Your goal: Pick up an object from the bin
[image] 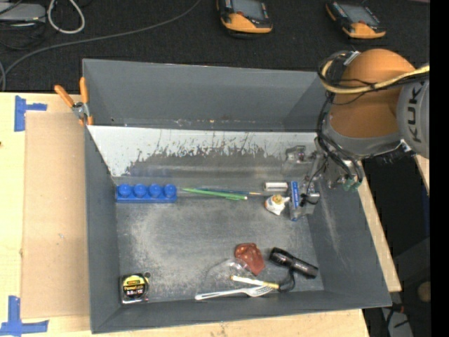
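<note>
My gripper is low over the bin floor near the right wall, its jaws open and nothing visible between them. Just to its left lies a small white and yellow thing, close beside the left finger. A short silver cylinder lies a little farther back. A thin green stick stretches left from there along the back of the floor.
A row of blue round-topped blocks sits at the back left. Near the front lie a reddish-brown lump, a black-handled tool and a fork in clear wrap. A yellow tape measure is at the front left.
</note>
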Available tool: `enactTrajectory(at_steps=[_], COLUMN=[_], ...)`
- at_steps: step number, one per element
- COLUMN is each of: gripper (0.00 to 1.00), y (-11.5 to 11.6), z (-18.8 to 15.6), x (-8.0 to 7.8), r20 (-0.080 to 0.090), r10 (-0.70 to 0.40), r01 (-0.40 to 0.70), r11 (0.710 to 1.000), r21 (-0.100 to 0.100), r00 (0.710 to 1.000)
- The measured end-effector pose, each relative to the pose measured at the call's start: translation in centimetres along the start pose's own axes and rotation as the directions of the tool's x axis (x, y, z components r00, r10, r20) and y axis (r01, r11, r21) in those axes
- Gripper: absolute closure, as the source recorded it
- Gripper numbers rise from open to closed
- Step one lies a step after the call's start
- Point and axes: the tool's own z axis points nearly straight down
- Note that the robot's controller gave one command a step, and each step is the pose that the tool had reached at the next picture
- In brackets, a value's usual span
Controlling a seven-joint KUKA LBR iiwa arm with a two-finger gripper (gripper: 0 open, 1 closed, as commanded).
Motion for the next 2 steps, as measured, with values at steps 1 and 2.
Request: enactTrajectory(at_steps=[1, 2], gripper=[0.00, 0.00], y=[0.0, -3.4], z=[-0.5, 7.7], x=[-0.2, 4.6], r20=[0.008, 0.008], r10=[-0.002, -0.080], r01=[0.002, 0.080], r11=[1.000, 0.997], r21=[0.001, 0.001], r00=[1.000, 0.997])
